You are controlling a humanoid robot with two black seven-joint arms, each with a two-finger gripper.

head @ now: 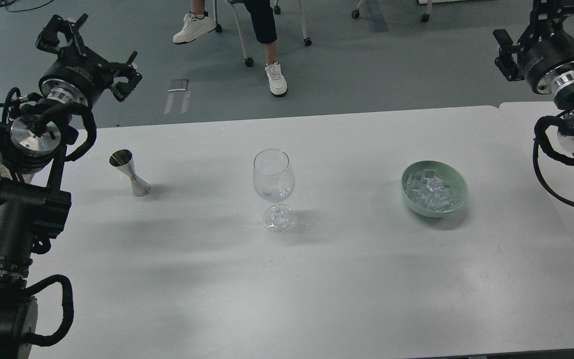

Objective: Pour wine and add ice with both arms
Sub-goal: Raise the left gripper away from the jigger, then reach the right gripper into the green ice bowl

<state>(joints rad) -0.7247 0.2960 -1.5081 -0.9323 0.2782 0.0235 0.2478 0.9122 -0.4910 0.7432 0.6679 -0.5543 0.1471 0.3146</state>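
Observation:
A clear wine glass (273, 187) stands upright at the table's middle; a little clear wine (275, 193) sits low in its bowl, barely visible. A steel jigger (131, 173) stands upright at the left. A pale green bowl (459, 187) at the right holds several clear ice cubes (431, 192). My left gripper (90, 52) is open and empty, raised beyond the table's far left edge, well above the jigger. My right gripper (533, 30) is open and empty, raised at the far right, away from the bowl.
The white table (317, 279) ends at a far edge behind the glass; a second table top (541, 119) adjoins at the right. Beyond, a seated person's legs (267, 45) and chair wheels stand on the grey floor.

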